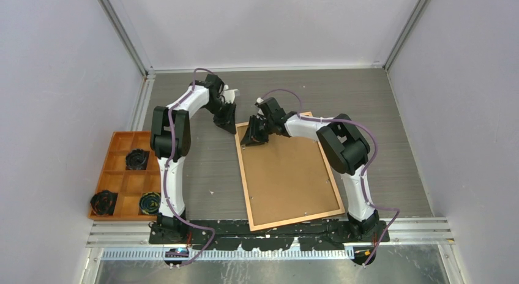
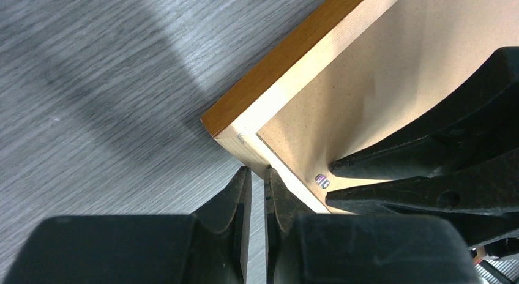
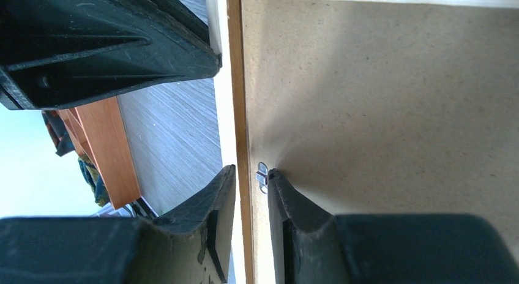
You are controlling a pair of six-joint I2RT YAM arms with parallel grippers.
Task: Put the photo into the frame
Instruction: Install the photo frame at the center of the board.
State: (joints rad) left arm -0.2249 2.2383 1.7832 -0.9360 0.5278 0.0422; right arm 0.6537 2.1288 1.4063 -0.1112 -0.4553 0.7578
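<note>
Frame [image 1: 292, 174] back-up at centre, right gripper [image 3: 245, 204] narrowly parted astride its left rail beside a metal tab [image 3: 262, 175], left gripper [image 2: 257, 192] nearly shut at upper-left corner, grasp unclear.

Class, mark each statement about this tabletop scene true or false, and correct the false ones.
1. The frame lies back-side up, brown board showing. True.
2. Both tools work at the frame's near edge. False: the left tool and right tool are at its far left corner.
3. The photo lies on the table beside the frame. False: no photo is visible.
4. The orange tray sits left of the left arm. True.
5. A small metal tab lies between the right tool's fingers. True.
</note>
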